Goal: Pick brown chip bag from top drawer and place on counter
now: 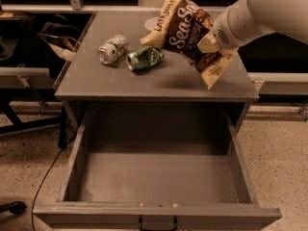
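The brown chip bag (185, 35) with white "Sea Salt" and "Late July" lettering hangs tilted in the air above the right half of the grey counter (159, 81). My gripper (211, 41) is at the bag's right side, mostly hidden behind my white arm, and holds the bag up. The top drawer (159, 177) is pulled wide open below the counter, its grey bottom bare and its dark handle at the front edge.
Two crushed cans lie on the counter's left part: a silver one (112, 49) and a green one (145, 57). A chair and a cable stand on the floor at left. Speckled floor shows at right.
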`<state>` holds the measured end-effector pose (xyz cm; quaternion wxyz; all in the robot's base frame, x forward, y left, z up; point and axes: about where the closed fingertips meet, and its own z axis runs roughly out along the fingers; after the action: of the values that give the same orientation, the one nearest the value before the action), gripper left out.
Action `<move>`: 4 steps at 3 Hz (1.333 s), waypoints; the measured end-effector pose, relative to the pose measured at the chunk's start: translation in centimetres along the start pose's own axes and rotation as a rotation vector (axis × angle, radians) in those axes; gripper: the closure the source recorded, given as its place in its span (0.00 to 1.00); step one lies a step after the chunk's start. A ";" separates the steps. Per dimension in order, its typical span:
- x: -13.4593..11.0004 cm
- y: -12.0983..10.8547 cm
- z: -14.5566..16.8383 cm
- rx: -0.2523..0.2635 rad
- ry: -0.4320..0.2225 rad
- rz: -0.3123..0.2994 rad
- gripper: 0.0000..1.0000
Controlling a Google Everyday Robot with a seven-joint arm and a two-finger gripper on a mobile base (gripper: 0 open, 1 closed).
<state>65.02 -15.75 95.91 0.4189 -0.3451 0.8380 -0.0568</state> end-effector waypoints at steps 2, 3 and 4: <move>2.8 -0.9 1.3 0.027 0.083 0.059 1.00; 4.1 -1.3 1.7 0.042 0.116 0.091 1.00; 4.1 -1.3 1.7 0.042 0.116 0.093 0.83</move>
<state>65.29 -19.01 92.61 0.3790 -0.2931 0.8746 -0.0749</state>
